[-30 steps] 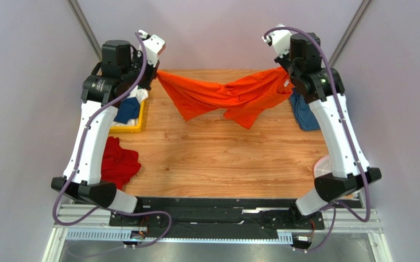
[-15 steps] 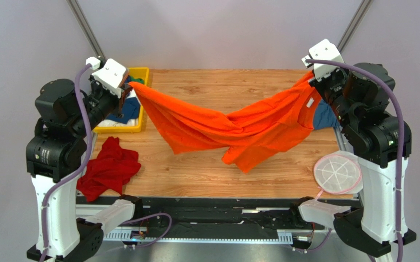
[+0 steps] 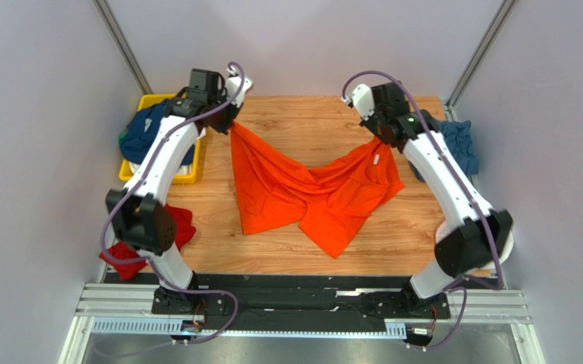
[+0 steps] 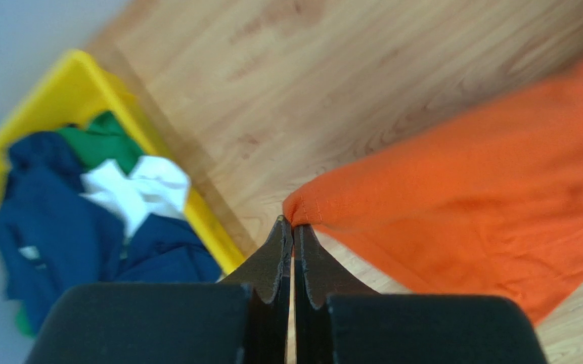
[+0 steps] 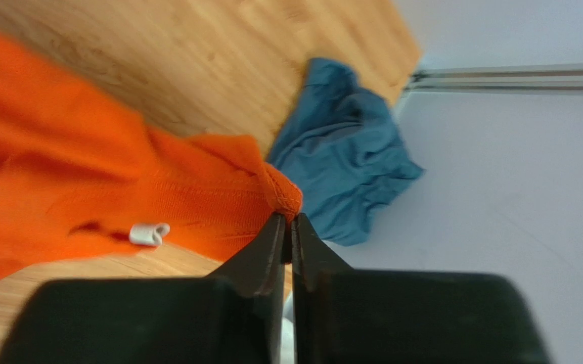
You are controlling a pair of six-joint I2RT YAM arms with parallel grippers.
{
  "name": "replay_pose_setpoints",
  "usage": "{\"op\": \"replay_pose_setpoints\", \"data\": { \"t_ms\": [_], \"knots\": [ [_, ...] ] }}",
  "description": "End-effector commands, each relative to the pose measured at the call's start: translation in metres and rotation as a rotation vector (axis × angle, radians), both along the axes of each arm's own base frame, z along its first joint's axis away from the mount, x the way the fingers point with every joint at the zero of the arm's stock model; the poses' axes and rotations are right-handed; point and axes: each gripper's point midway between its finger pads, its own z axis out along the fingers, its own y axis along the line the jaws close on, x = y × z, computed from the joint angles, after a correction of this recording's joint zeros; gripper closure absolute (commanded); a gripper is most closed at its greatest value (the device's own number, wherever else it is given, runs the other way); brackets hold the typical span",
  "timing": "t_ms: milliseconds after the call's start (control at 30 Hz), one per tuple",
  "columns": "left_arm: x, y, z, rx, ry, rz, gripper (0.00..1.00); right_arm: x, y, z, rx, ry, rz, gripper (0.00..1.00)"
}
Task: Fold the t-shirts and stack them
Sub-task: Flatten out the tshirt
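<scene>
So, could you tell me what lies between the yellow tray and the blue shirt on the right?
The orange shirt hangs there from both pincers, between tray and blue shirt; the top view shows it.

Both arms stretch far out from their bases at the near edge. The left arm point(image 3: 161, 159) bends at a low elbow on the left side, then slants up and inward. The right arm point(image 3: 446, 174) does the same on the right side and leans inward too. Both wrists tip down. The left pincer point(image 4: 293, 224) is squeezed tight, its two fingers point(image 4: 275, 254) pressed together on a corner of the orange t-shirt point(image 3: 309, 189). The right pincer point(image 5: 290, 220) is squeezed tight too, nipping another edge of the same shirt.
</scene>
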Motion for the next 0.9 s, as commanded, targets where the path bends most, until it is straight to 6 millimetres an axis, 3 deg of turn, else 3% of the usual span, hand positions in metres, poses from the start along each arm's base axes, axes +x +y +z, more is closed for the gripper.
{"op": "replay_pose_setpoints", "data": {
  "t_ms": [0,33,133,267,367,467,500,567,600,700,733,867],
  "knots": [
    [0.038,-0.005,-0.046,0.048,0.045,-0.017,1.0,0.038,0.014,-0.055,0.024,0.073,-0.037,0.84],
    [0.046,-0.007,-0.068,0.058,0.083,-0.015,1.0,0.043,0.015,-0.063,0.025,0.088,-0.047,0.81],
    [0.059,-0.007,-0.098,0.083,0.123,-0.011,1.0,0.051,0.022,-0.089,0.043,0.144,-0.06,0.72],
    [0.061,-0.011,-0.111,0.094,0.141,-0.023,1.0,0.046,0.028,-0.093,0.082,0.167,-0.059,0.58],
    [0.06,-0.014,-0.117,0.104,0.15,-0.029,1.0,0.025,0.035,-0.091,0.135,0.214,-0.027,0.5],
    [0.057,-0.016,-0.12,0.103,0.153,-0.034,1.0,-0.013,0.05,-0.076,0.207,0.258,0.057,0.49],
    [0.056,-0.017,-0.12,0.099,0.155,-0.033,1.0,-0.034,0.06,-0.089,0.221,0.324,0.102,0.49],
    [0.055,-0.02,-0.12,0.084,0.158,-0.037,1.0,-0.063,0.072,-0.084,0.251,0.337,0.169,0.49],
    [0.054,-0.021,-0.119,0.081,0.162,-0.038,1.0,-0.083,0.084,-0.1,0.244,0.39,0.218,0.49],
    [0.049,-0.025,-0.124,0.073,0.187,-0.041,1.0,-0.121,0.104,-0.113,0.222,0.426,0.31,0.49],
    [0.047,-0.027,-0.125,0.072,0.193,-0.043,1.0,-0.135,0.103,-0.131,0.199,0.472,0.317,0.49],
    [0.037,-0.031,-0.134,0.065,0.229,-0.053,1.0,-0.171,0.118,-0.163,0.165,0.557,0.373,0.49]
  ]
}}
